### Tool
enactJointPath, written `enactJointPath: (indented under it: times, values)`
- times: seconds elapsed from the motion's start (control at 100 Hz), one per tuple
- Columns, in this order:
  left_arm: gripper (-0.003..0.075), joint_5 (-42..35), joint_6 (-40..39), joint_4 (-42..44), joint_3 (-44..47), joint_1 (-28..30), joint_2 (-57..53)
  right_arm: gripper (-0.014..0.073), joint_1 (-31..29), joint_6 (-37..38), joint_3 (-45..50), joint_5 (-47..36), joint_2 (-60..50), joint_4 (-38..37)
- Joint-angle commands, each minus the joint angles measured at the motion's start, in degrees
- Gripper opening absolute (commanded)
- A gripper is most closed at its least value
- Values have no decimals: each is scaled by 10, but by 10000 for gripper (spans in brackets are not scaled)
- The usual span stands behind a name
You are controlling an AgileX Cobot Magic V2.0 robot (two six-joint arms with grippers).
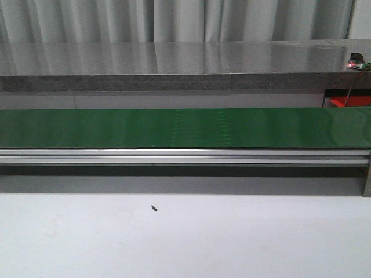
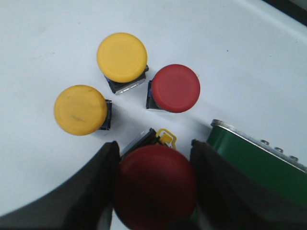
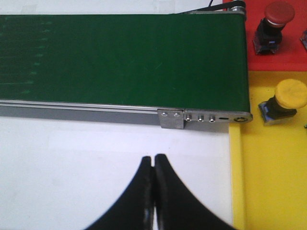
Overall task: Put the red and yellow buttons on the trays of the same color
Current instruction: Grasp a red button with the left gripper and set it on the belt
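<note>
left gripper (image 2: 154,184) clamps a red button (image 2: 154,186) by its cap; a slip could knock the loose buttons (image 2: 175,88), while right gripper (image 3: 153,191) sits shut, empty.

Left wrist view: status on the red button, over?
Left tool shut on red button. Right tool shut, empty. Two yellow, one red waiting on table. Conveyor belt close beside.

In the left wrist view we are seeing the left gripper (image 2: 154,184) with its two dark fingers (image 2: 91,191) spread apart, one on each side of a red button (image 2: 154,184) that is sitting between them; whether the pads are touching it we cannot tell. In the right wrist view the right gripper (image 3: 153,160) is holding its fingertips pressed together, gripping nothing. Neither arm is appearing in the front view.
</note>
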Motion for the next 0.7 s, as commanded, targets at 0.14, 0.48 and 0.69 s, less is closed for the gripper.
enactJointPath:
  times: [0.14, 0.48, 0.69]
  values:
    - [151, 24, 19, -1, -16, -13, -85, -106, -1, -4, -15, -33, -3, -3]
    - [151, 20, 30, -1, 35, -73, -110, -106, -1, -4, -15, -33, -3, -3]
    - [151, -6, 30, 0, 72, -90, -110, -106, -1, -4, -15, -33, -3, -3]
